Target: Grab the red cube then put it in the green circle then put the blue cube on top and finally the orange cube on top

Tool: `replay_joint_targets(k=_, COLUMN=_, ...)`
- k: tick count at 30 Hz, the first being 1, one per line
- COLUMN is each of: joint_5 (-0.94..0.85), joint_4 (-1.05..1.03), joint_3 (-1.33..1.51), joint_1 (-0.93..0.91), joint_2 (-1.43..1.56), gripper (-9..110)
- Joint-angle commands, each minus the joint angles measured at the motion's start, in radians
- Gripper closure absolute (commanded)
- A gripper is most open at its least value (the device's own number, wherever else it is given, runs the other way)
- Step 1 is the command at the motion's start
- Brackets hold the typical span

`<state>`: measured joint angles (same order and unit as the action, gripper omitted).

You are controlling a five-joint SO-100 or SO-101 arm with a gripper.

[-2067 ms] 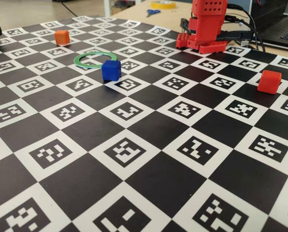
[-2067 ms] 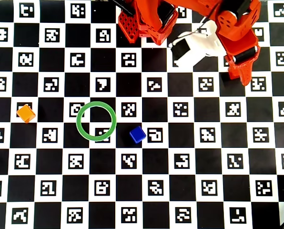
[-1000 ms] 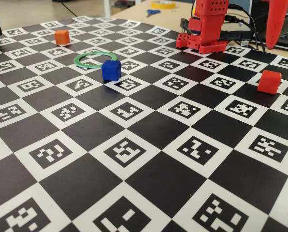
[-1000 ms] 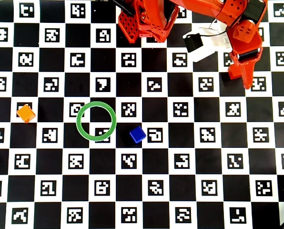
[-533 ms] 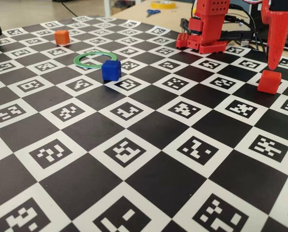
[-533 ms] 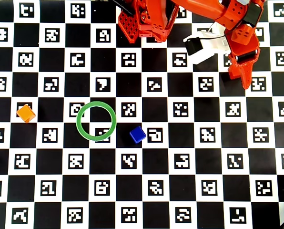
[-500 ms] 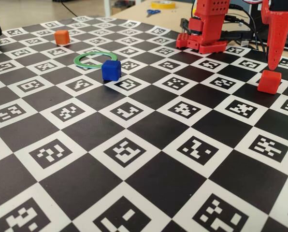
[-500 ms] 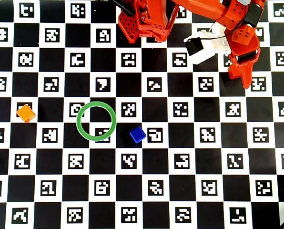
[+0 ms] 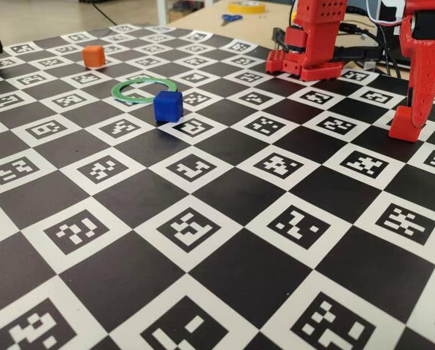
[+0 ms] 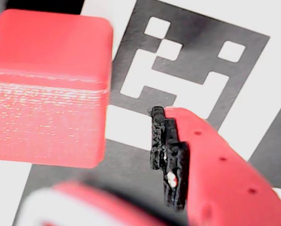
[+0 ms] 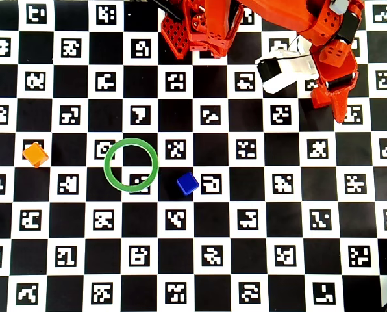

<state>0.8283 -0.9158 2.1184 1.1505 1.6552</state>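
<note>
End effector [image 9: 414, 117] lowered to the checkered tabletop [image 9: 225, 197] at the far right of the fixed view, one red finger [image 9: 422, 73] straight down over the red cube [image 9: 404, 124]. Jaws parted: in the wrist view a clear strip of board between the red cube [image 10: 48, 89] on the left and the black-padded finger [image 10: 171, 160] on the right, nothing clamped. Other finger not clearly made out, so contact on the cube's far side impossible to judge.

Left to right across the overhead view:
- orange cube [image 11: 35, 154] alone near the left edge, turned slightly askew to the squares.
- green circle [image 11: 131, 164] lying flat right of it, well apart, board showing through its middle.
- blue cube [image 11: 187, 183] just beside the ring's lower right, outside it and not touching.
- red arm base [image 11: 203, 26] at top centre.
- end effector [image 11: 333, 97] at upper right, well apart from the ring, with the red cube [image 11: 319, 99] only partly showing beside it.

Same order in the fixed view: orange cube [image 9: 93, 55] far back left, green circle [image 9: 144, 90] nearer, blue cube [image 9: 168, 106] in front of its right side.
</note>
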Motion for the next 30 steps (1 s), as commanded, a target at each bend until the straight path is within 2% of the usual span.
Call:
replay_joint_targets(k=1, joint_5=-0.011, joint_4=0.026, joint_3=-0.015, joint_1=-0.023, joint_2=0.002, gripper=53)
replay_joint_targets(k=16, joint_5=-0.029, joint_4=0.035, joint_3=-0.025, joint_1=-0.041, joint_2=-0.015, gripper=57)
replay_joint_targets(k=30, joint_5=-0.074, joint_4=0.061, joint_3=-0.023, joint_1=-0.034, joint_2=-0.015, gripper=74)
